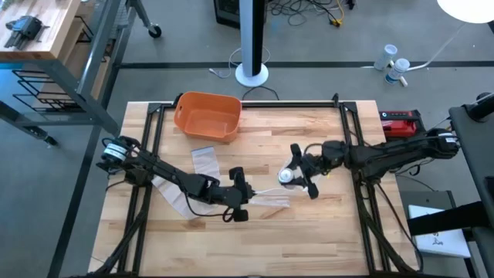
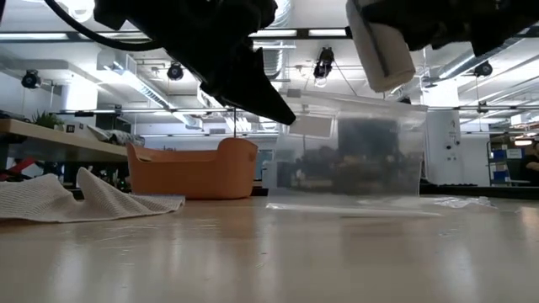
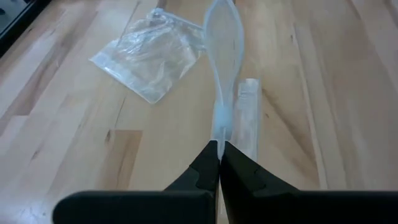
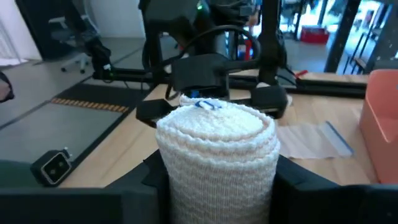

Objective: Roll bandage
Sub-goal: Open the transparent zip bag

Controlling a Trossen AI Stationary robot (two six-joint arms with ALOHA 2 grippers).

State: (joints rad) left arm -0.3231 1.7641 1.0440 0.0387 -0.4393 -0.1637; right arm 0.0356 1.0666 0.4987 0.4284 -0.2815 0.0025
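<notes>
No legible writing on bandage roll

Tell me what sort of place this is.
Probably a robotics lab or workshop: a wooden table in a metal frame on a concrete floor, exposed ceiling ducts, and a workbench beside it.

A rounded orange plastic bin sits at the far edge of the pale wooden slatted table. Well to the right of the bin, a red box-shaped device lies beside the table. Beyond the bin, a white pole's round base stands on the grey floor.
</notes>
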